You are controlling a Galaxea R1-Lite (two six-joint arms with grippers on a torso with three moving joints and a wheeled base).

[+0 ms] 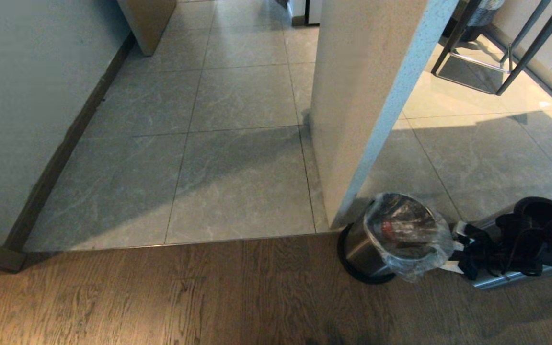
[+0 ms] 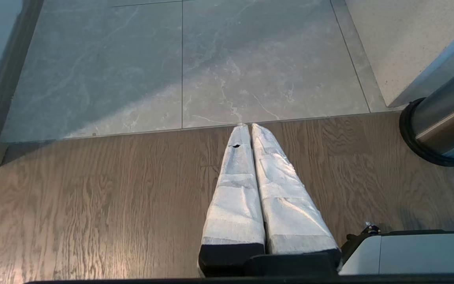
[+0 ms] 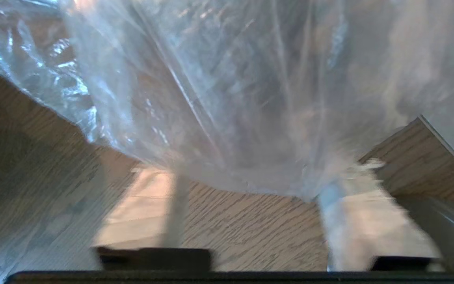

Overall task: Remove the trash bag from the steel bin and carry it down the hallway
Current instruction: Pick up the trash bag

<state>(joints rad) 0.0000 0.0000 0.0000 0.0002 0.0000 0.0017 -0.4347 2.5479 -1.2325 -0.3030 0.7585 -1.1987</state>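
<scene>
One idle left gripper (image 2: 250, 130) hangs pressed closed over wood planks; rightward, the trash bag (image 1: 412, 235) sits in the steel bin (image 1: 360, 249) beside the hallway (image 1: 237, 143), its overhang between the parted right gripper (image 3: 250, 189) fingers, ready for pinching.
</scene>
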